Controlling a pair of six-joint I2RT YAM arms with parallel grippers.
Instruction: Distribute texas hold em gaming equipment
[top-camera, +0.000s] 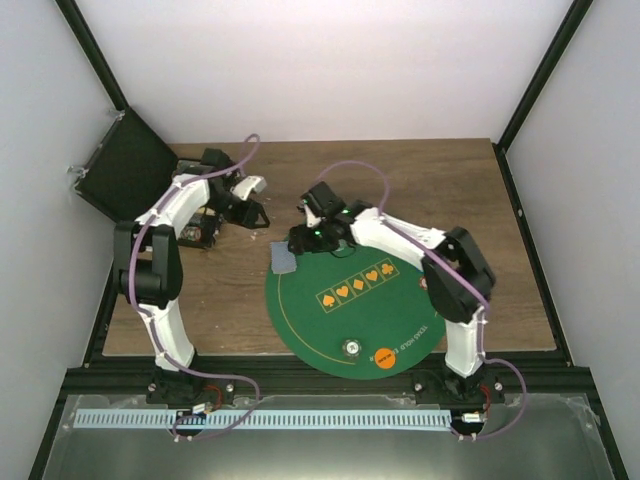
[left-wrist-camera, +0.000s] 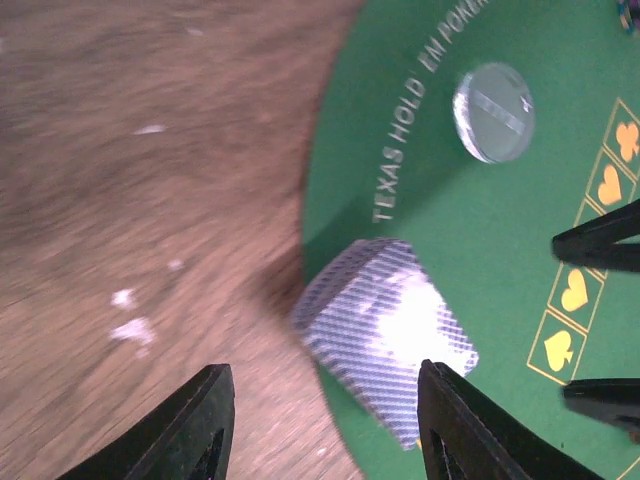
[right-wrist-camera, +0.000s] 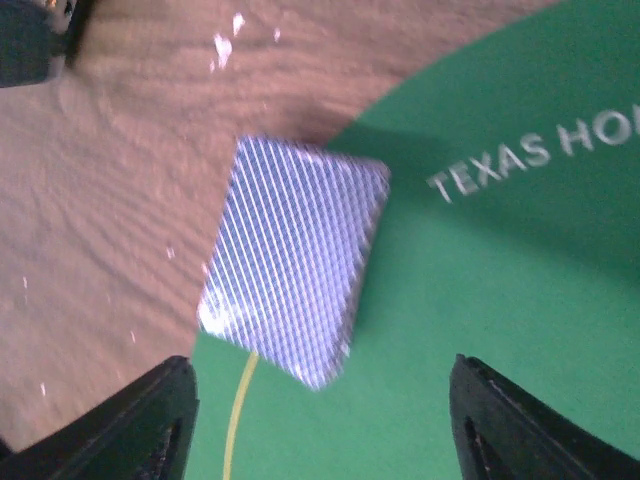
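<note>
1. Your left gripper (left-wrist-camera: 322, 380) is spread, with the blue-backed deck of playing cards (right-wrist-camera: 295, 260) lying just ahead of its tips.
2. The deck straddles the left rim of the green poker mat (top-camera: 400, 310), partly on the wooden table (top-camera: 220, 310).
3. Your right gripper (right-wrist-camera: 320, 365) is spread wide, the deck ahead between its fingers.
4. A pale token (top-camera: 352, 348) and an orange token (top-camera: 385, 358) sit near the mat's near edge, well apart from the deck.

Faces of cards (right-wrist-camera: 290, 255) hidden; tabletop (left-wrist-camera: 150, 200) blurred in L wrist view.
</note>
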